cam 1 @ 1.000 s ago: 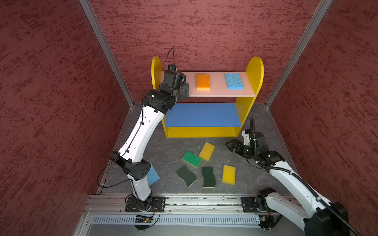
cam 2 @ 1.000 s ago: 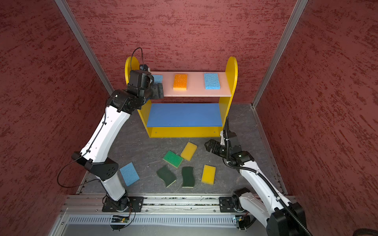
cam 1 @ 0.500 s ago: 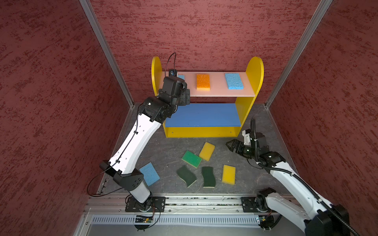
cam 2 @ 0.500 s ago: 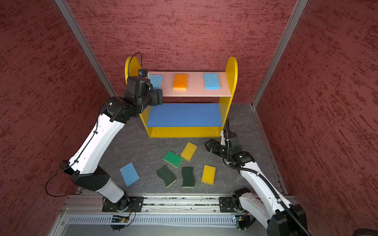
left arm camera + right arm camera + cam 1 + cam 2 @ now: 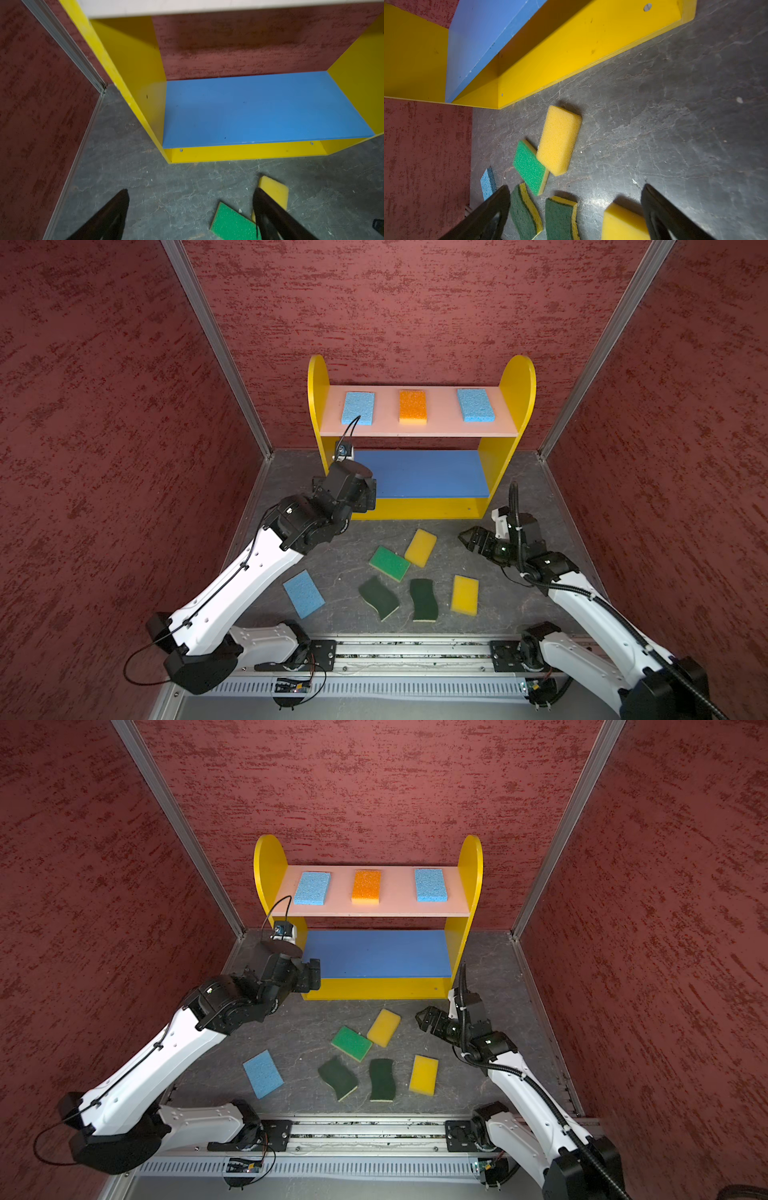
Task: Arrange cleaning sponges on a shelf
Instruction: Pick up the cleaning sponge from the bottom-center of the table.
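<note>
Three sponges (image 5: 412,406) line the shelf's (image 5: 515,381) pink top board (image 5: 440,425); six lie scattered on the table (image 5: 519,605) in front, and the blue middle board (image 5: 428,472) is bare. The left gripper (image 5: 189,191), near the shelf's left foot, and the right gripper (image 5: 466,536), right of the pile, both gape empty.

Even overhead light; wrist views softly blurred

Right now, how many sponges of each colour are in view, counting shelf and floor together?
Light blue sponges: 3
Orange-topped sponge: 1
Yellow sponges: 2
Bright green sponge: 1
Dark green wavy sponges: 2
Total: 9
</note>
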Available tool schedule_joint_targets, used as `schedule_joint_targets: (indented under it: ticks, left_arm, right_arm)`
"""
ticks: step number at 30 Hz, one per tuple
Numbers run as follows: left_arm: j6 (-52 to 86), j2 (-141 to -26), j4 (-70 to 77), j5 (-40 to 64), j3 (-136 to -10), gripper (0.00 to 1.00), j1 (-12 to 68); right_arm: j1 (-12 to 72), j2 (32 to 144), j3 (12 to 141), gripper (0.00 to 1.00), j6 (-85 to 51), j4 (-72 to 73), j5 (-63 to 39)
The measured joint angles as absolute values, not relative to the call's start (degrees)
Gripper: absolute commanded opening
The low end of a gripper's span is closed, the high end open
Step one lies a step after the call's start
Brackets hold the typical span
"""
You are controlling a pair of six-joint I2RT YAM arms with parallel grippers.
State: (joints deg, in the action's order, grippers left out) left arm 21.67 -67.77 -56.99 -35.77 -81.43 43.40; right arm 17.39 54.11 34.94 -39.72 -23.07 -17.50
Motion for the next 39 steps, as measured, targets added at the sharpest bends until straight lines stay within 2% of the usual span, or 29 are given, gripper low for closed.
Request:
schedule_joint_targets:
  ticks: [7, 19, 39]
  left_arm:
    - [29.61, -63.75, -59.42, -31.88, -67.42, 0.93, 43.79]
    - [37.3, -59.55, -58.41, -25.43, -55.2, 0.93, 44.42]
    - [38.81, -62.13, -53.98, -21.47, -53.23, 0.93, 44.49]
  right_arm:
    - [18.02, 52.18, 32.45, 0.98, -42.92, -21.82, -17.8]
    - [25.5, 49.5, 30.55, 0.98, -48.12, -22.7, -12.71]
    - [44.75, 49.84, 33.04, 0.94, -58.59, -33.67, 5.32]
